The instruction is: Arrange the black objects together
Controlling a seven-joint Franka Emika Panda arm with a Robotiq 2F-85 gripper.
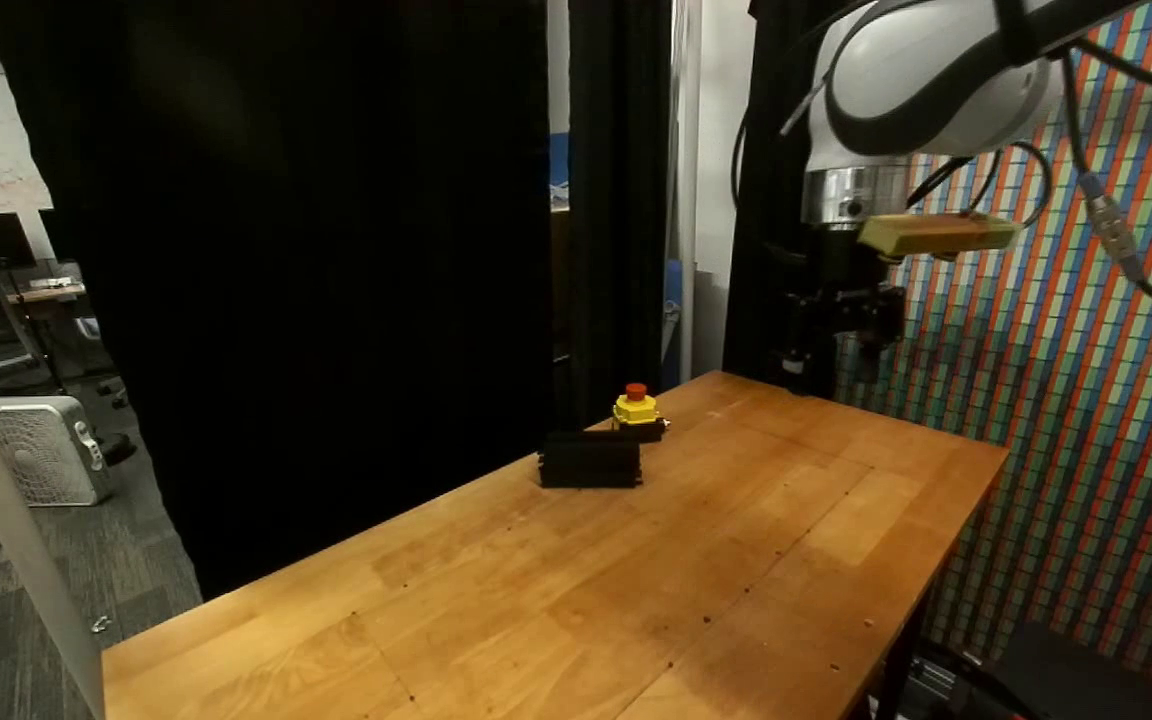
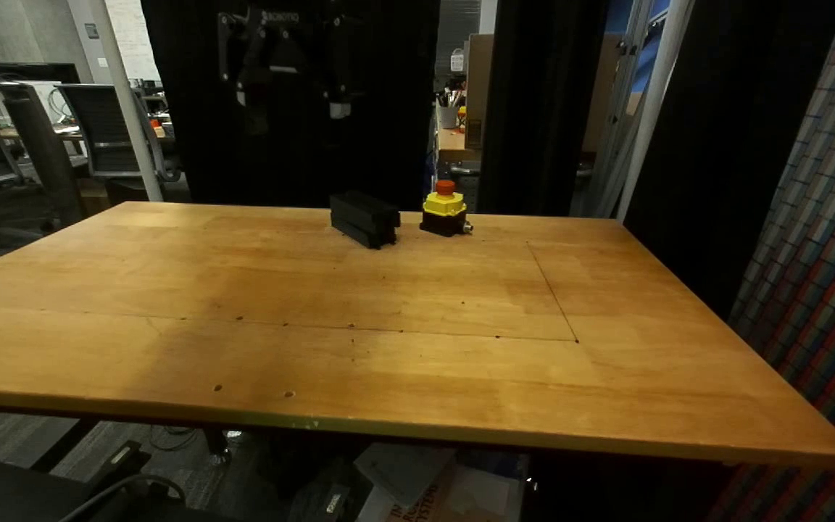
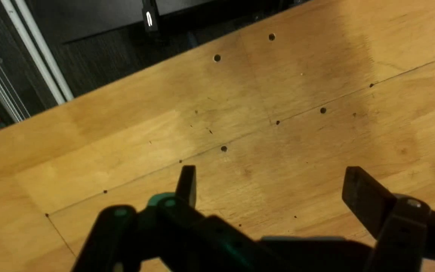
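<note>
A dark block on the wooden table seems to be the black objects (image 1: 589, 462) (image 2: 364, 219) pressed side by side. They sit near the edge by the black curtain; how many bars make up the block I cannot tell. None of them shows in the wrist view. High over the table hangs my gripper (image 2: 297, 114), also visible in an exterior view as a dark shape against the curtain (image 1: 833, 362). In the wrist view the gripper (image 3: 270, 170) has its fingers wide apart, with only bare tabletop far beneath the gap, so it is open and holds nothing.
Close beside the black block stands a yellow button box with a red top (image 1: 636, 410) (image 2: 445, 203). The wooden table (image 1: 536, 610) (image 2: 417, 377) drops off at its edges. A black curtain (image 1: 286, 250) hangs along one side, and a colourful tiled panel (image 1: 1056, 400) borders another.
</note>
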